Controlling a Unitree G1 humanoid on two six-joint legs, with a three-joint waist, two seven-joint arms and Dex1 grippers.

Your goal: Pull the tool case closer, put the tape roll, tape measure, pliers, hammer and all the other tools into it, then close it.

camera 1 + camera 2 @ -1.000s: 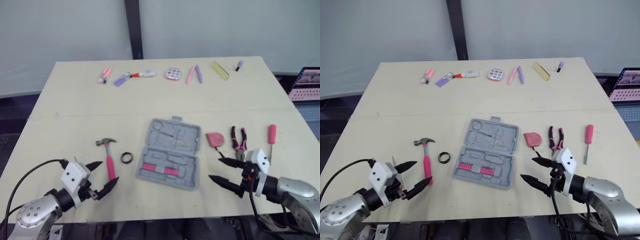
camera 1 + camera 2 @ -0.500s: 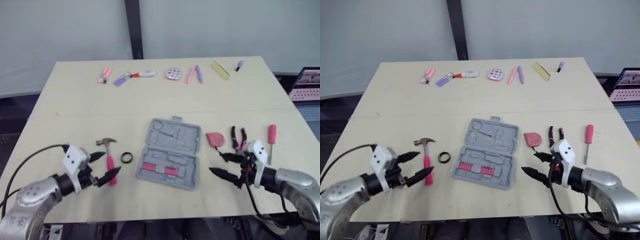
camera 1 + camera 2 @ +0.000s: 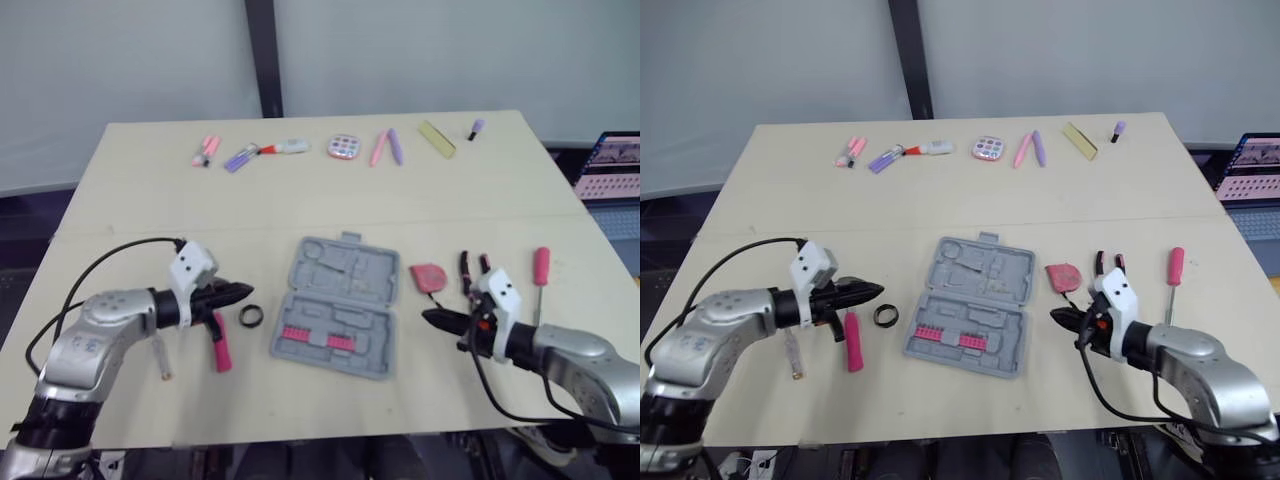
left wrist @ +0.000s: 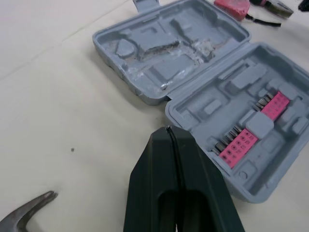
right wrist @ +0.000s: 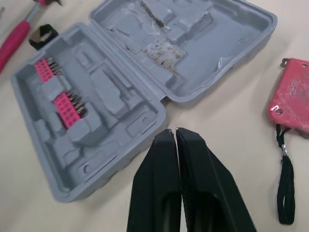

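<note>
Beige table (image 3: 450,200), left fingers (image 4: 153,193), right fingers (image 5: 157,193) pressed together, empty

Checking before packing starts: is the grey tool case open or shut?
Open. The tool case lies flat with both moulded halves facing up, pink bit holders showing in the near half.

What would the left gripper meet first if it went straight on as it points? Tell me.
Probably the tool case, at the edge facing it near the hinge. The left gripper is shut. The tape roll seems just off that line.

Beige table (image 3: 300,205); pale wall (image 3: 450,50) behind (dark vertical post (image 3: 262,55)); laptop (image 3: 612,168) rightward.
</note>
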